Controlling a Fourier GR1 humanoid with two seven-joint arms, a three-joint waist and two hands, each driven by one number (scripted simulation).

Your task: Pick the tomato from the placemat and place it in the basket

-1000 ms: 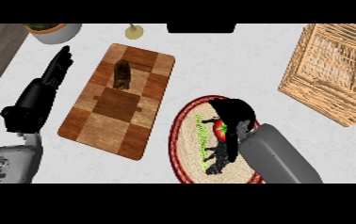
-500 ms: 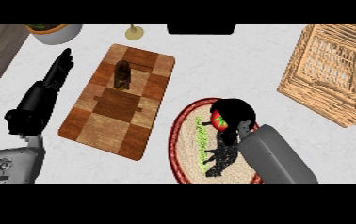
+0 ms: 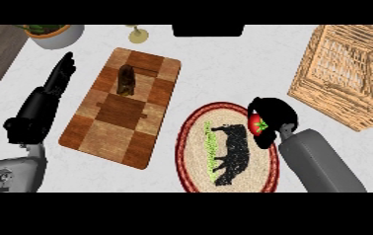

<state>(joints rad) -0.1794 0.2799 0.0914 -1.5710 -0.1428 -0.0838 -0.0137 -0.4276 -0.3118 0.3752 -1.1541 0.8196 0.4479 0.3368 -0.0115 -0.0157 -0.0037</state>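
We see our right hand (image 3: 274, 108) curled round the red tomato (image 3: 258, 124), at the right edge of the round placemat (image 3: 195, 147). The basket (image 3: 339, 76) is well apart. Our left hand (image 3: 64, 71) rests open.

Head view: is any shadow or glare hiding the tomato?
In the head view the light is flat: no glare, no cast shadow on the counter. The tomato shows plainly red; only the right hand, curled round it, covers part of it.
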